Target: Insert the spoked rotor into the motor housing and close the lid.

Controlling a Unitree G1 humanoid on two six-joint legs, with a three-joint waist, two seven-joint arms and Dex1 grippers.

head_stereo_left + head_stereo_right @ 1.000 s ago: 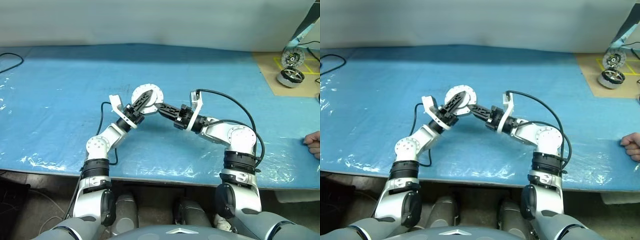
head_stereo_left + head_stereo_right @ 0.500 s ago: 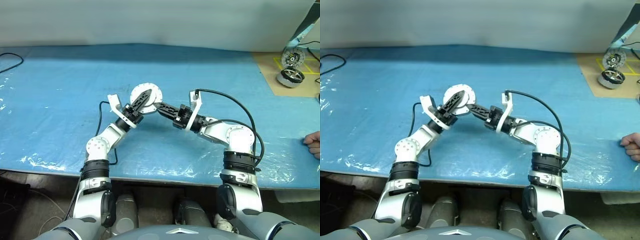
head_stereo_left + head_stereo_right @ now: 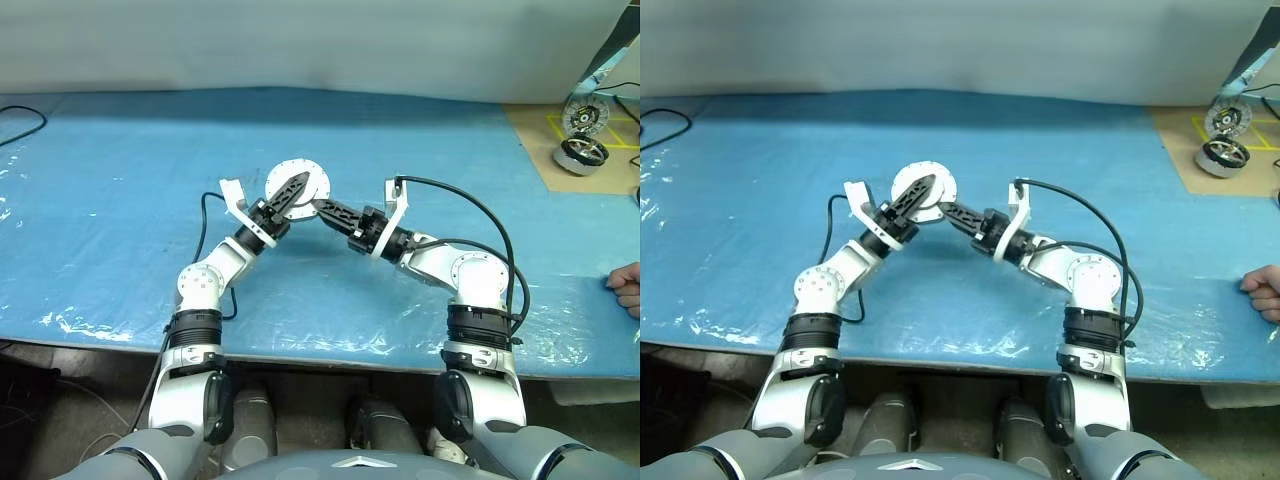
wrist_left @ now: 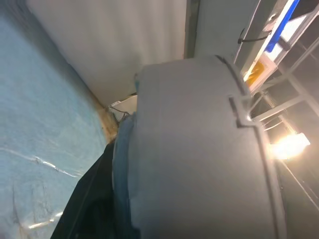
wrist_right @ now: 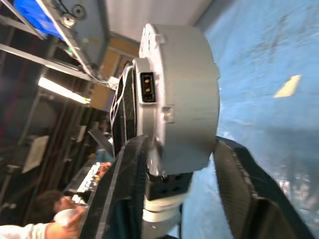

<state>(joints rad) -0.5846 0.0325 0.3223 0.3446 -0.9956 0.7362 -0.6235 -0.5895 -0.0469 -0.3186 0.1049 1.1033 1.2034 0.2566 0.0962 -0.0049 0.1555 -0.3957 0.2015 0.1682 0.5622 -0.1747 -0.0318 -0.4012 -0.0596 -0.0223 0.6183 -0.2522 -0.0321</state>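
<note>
Housing held up between both grippers over the blue worktop (image 3: 120, 200).

The housing (image 3: 298, 182), silver and round, is above mid-worktop; the left gripper (image 3: 290, 190) is clamped across its face. The right gripper (image 3: 322, 208) straddles its side, fingers (image 5: 119, 189) spread, seemingly not touching. Rotor and lid can't be made out.

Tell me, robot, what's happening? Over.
Left gripper clamped on motor housing, lifted off table. Right gripper at its rim. Person's hand at table edge, far off.
</note>
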